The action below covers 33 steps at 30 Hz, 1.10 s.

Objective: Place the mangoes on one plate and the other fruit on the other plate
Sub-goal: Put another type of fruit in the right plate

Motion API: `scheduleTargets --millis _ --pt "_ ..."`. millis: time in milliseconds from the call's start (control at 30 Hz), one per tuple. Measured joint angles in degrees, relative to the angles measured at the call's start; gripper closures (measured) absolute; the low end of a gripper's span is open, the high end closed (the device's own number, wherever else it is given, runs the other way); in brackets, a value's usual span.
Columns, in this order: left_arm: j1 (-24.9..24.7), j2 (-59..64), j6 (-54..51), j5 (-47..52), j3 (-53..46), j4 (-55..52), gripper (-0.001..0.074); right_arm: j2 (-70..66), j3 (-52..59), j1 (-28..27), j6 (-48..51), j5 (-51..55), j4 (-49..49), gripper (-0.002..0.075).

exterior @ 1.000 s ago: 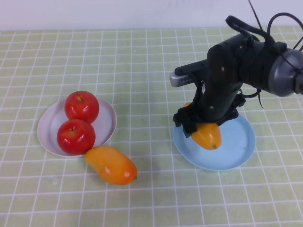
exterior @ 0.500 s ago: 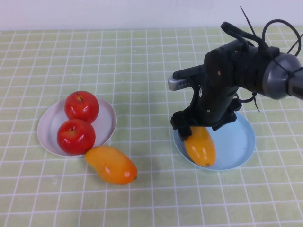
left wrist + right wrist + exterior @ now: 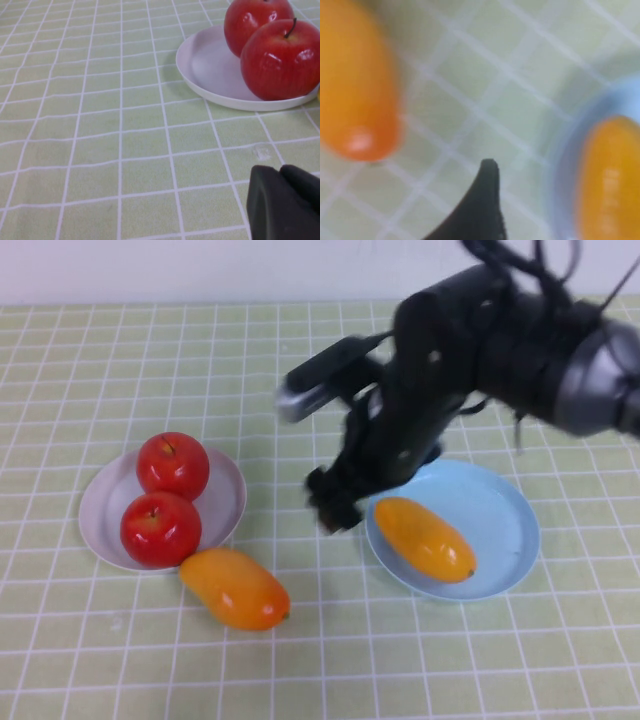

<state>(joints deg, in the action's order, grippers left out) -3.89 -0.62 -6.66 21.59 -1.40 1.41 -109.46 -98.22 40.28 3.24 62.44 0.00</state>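
Note:
One mango [image 3: 425, 538] lies loose in the light blue plate [image 3: 510, 495]. My right gripper [image 3: 335, 502] hangs open and empty over the table just left of that plate. Its wrist view shows one dark finger [image 3: 488, 195] between the plated mango [image 3: 610, 180] and the other mango [image 3: 357, 80]. That second mango [image 3: 235, 587] lies on the table against the front of the white plate [image 3: 228, 490]. Both red apples [image 3: 173, 465] [image 3: 160, 529] sit on the white plate. My left gripper [image 3: 281, 172] is shut and empty, low near the white plate [image 3: 210, 65], and is outside the high view.
A green checked cloth [image 3: 200, 360] covers the whole table. The right arm [image 3: 470, 350] reaches across the back of the blue plate. A pale wall runs along the table's far edge.
My right gripper let go of the mango, which now lies flat in the blue plate. The gripper rose and swung left off the plate. The apples and the other mango stayed put.

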Motion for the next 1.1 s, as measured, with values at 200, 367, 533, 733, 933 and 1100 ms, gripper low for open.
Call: scheduleTargets --millis 200,367,533,733,933,1100 --pt "0.0 0.0 0.0 0.0 0.0 0.0 0.0731 -3.33 -0.45 6.51 4.48 -4.04 5.01 0.0043" --pt "0.0 0.0 0.0 0.0 0.0 0.0 0.0731 -7.25 -2.09 9.38 9.08 -6.93 6.85 0.0043" --pt "0.0 0.0 0.0 0.0 0.0 0.0 0.0731 -9.81 -4.51 10.85 10.25 -9.08 7.97 0.0043" --pt "0.0 0.0 0.0 0.0 0.0 0.0 0.0731 -12.56 -7.13 11.1 10.4 -10.56 7.79 0.0043" --pt "0.0 0.0 0.0 0.0 0.0 0.0 0.0731 -15.84 -7.28 11.1 10.4 -10.8 6.52 0.0043" --pt "0.0 0.0 0.0 0.0 0.0 0.0 0.0731 -17.26 -7.28 11.1 11.04 -11.15 6.31 0.0054"
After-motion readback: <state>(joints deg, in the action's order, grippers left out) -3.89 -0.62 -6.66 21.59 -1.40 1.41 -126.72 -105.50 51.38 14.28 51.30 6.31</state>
